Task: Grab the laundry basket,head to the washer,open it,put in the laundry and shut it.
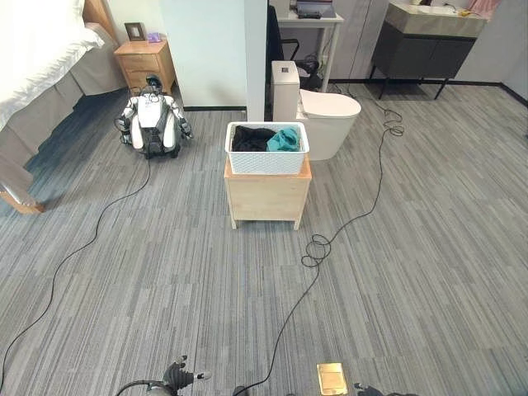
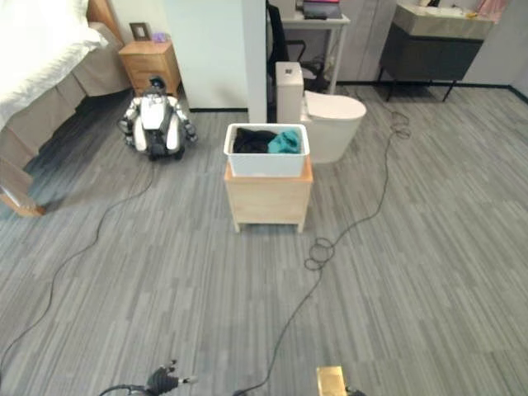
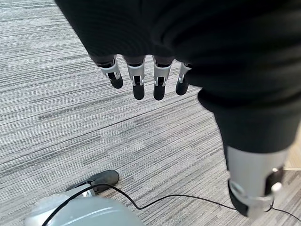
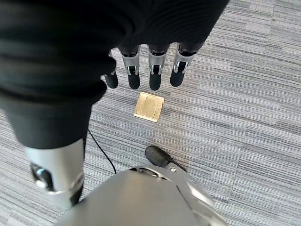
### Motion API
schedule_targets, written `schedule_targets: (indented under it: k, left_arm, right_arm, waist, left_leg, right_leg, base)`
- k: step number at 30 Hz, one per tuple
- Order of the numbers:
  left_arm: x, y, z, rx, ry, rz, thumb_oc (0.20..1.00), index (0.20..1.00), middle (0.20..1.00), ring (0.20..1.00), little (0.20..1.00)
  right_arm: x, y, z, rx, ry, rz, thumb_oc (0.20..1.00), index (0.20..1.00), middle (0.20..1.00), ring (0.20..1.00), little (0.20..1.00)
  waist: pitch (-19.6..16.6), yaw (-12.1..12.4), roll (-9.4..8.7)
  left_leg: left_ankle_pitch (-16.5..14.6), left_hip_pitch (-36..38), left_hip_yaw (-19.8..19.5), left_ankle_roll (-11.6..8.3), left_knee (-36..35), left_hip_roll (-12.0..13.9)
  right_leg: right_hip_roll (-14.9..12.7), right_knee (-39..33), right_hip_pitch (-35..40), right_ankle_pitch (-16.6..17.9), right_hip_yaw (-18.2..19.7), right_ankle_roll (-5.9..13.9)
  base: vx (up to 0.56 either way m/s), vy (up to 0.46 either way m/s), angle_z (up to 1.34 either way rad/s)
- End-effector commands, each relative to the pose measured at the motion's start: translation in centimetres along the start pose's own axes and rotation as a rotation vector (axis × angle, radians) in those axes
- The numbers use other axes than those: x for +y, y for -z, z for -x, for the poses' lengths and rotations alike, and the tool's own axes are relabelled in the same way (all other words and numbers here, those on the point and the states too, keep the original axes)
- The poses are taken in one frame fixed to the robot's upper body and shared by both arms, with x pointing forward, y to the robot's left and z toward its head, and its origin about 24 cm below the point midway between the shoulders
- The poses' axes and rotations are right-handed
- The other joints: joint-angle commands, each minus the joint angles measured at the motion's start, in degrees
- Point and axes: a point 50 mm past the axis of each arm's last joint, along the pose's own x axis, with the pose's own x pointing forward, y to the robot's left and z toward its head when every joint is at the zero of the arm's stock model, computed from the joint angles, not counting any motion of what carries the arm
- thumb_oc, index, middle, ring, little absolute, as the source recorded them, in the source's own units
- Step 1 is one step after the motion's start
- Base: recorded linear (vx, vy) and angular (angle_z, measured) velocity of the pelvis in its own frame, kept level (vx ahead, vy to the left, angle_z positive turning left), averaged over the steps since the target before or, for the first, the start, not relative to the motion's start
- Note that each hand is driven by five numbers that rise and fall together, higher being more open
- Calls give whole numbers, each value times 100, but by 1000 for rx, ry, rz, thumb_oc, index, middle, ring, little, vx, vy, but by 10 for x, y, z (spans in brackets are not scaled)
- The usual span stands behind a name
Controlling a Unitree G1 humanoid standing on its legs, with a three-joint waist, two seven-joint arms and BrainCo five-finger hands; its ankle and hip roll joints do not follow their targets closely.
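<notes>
- The first step, grabbing the laundry basket [image 1: 266, 150], is not yet done; the robot stands well apart from it, with open floor [image 1: 165, 280] between.
- The basket is white with a perforated wall and sits on top of a small wooden cabinet [image 1: 267, 195], covering nearly its whole top and flush with its front edge. Inside lie dark clothes [image 1: 252, 138] towards the left and a teal garment [image 1: 284, 139] towards the right.
- Just behind the cabinet stands a white toilet [image 1: 318, 115]; another small robot [image 1: 152, 121] sits on the floor off to the left, near a wooden nightstand [image 1: 145, 62] and the bed [image 1: 41, 58].
- The left hand [image 3: 141, 75] hangs over the floor with fingers straight and relaxed, holding nothing.
- The right hand [image 4: 150, 70] hangs the same way, fingers straight and empty, above a brass floor plate [image 4: 149, 107].
- No washer can be made out from here.
- The next move, as I judge it, calls for walking forward to the cabinet's front edge, stepping clear of the black cable [image 1: 330, 239] that loops on the floor, then raising both hands to the basket's two short sides and curling fingers under its rim.
</notes>
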Motion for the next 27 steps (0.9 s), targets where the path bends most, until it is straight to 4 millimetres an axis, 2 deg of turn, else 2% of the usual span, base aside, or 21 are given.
schedule_targets:
  k: [1, 14, 15, 18, 21, 27]
  left_arm:
    - [3, 1, -2, 27, 4, 47, 1000, 1000, 1000, 1000, 1000]
    - [1, 6, 0, 39, 3, 74, 1000, 1000, 1000, 1000, 1000]
    - [1, 10, 0, 55, 2, 62, 1000, 1000, 1000, 1000, 1000]
    - [2, 11, 0, 64, -1, 53, 1000, 1000, 1000, 1000, 1000]
    - [-6, 13, 1, 69, 12, 57, 1000, 1000, 1000, 1000, 1000]
    - [-8, 17, 2, 85, 23, 57, 1000, 1000, 1000, 1000, 1000]
  right_arm:
    - [-6, 16, 2, 57, 7, 46, 1000, 1000, 1000, 1000, 1000]
    - [-6, 13, 1, 43, 9, 13, 1000, 1000, 1000, 1000, 1000]
    - [-5, -1, -1, 16, 15, 18, 1000, 1000, 1000, 1000, 1000]
    - [0, -11, -2, -12, 2, 20, 1000, 1000, 1000, 1000, 1000]
    - [4, 2, -1, 35, -4, 1, 1000, 1000, 1000, 1000, 1000]
    - [1, 2, -1, 30, 9, -26, 1000, 1000, 1000, 1000, 1000]
  waist:
    - [-232, 37, -79]
    - [-274, 23, -53]
    - [-299, 49, -58]
    - [-316, 92, -58]
    - [-350, 98, 5]
    - [-367, 93, 20]
  left_leg:
    - [-168, -127, 185, -306, 13, 437]
    - [-192, -56, 216, -317, 13, 454]
    - [-194, -51, 209, -317, 13, 455]
    - [-192, -43, 186, -320, 13, 459]
    - [-203, -18, 160, -324, 13, 443]
    - [-188, -11, 141, -345, 13, 461]
  right_leg:
    - [-739, -66, -170, 216, 105, 844]
    - [-734, -66, -115, 188, 124, 840]
    - [-737, -66, -102, 181, 109, 836]
    - [-742, -66, -78, 163, 88, 834]
    - [-748, -66, -36, 123, 43, 829]
    - [-739, -66, -12, 109, 4, 816]
  base:
    - [0, 0, 0]
    - [0, 0, 0]
    - [0, 0, 0]
    - [0, 0, 0]
    - [10, 7, 1]
    - [0, 0, 0]
